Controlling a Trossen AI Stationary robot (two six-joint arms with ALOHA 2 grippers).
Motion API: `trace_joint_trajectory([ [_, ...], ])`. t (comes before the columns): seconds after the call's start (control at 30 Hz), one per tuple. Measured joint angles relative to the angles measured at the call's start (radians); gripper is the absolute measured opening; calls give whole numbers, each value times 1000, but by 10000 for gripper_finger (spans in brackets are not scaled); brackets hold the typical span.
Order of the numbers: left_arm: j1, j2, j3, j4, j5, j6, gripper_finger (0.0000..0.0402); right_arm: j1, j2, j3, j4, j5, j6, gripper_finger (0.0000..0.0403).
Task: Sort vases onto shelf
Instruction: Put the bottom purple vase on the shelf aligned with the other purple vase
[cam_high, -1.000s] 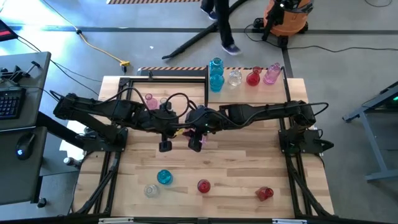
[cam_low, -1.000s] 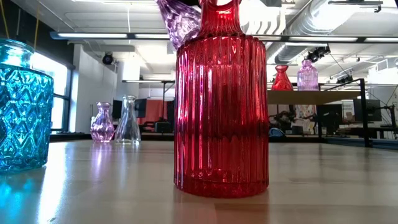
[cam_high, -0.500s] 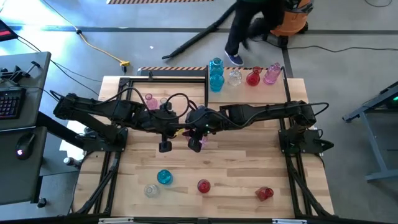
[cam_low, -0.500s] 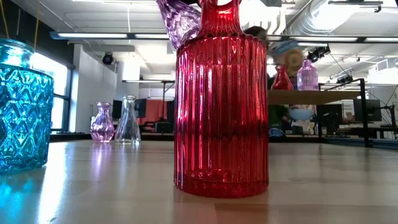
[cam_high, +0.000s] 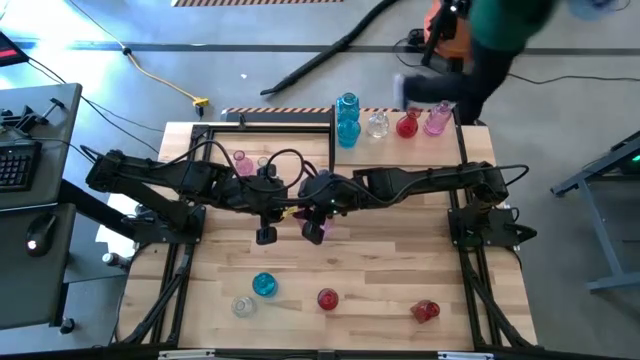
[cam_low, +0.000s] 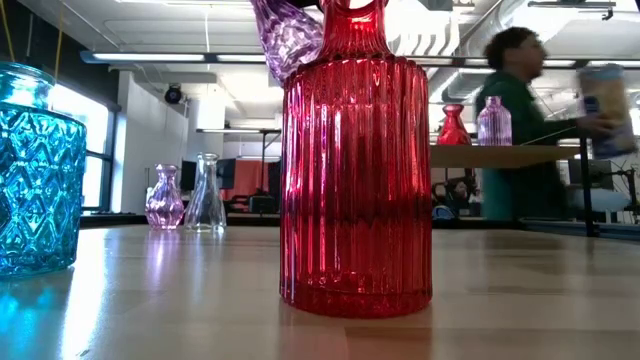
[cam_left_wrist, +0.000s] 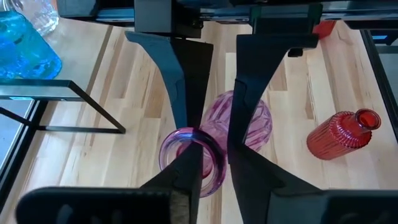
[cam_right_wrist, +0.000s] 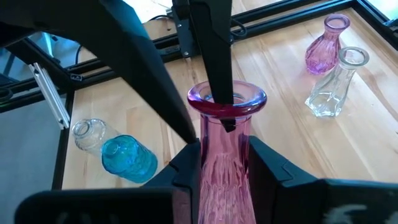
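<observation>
A pink vase is held above mid-worktop, in front of the shelf. The right gripper has its jaws shut on the neck; the left gripper has its jaws about the rim, and it cannot be told whether they still grip. The glass is judged light, stiff, slippery and fragile; the neck below the flared lip is judged the safest hold. Nearest the front edge, four vases are counted: one blue, one clear, two red. Left of the shelf, two are seen: one pink, one clear. On the shelf, five stand: two blue, one clear, one red, one pink.
</observation>
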Motion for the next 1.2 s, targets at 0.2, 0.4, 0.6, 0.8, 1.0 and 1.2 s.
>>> trace_joint_trajectory([
  [0.2, 0, 0, 0, 0, 9, 0, 99, 0, 0, 0, -1, 0, 0, 66],
  [0.4, 0, 0, 0, -1, 11, 0, 112, 0, 0, 0, -3, 1, -3, 66],
  [0.6, 0, -22, 2, -9, 8, 0, 113, 0, 5, -1, -35, -1, 35, 66],
  [0.8, 0, -46, 2, -9, 8, -1, 113, 0, 3, -1, -52, 0, 46, 66],
  [1.0, 0, -66, 1, -39, 8, -1, 113, 0, -5, -1, -54, 0, 52, 66],
  [1.2, 0, -81, 1, -79, 5, 0, 113, 0, -61, -1, -68, 15, 56, 66],
])
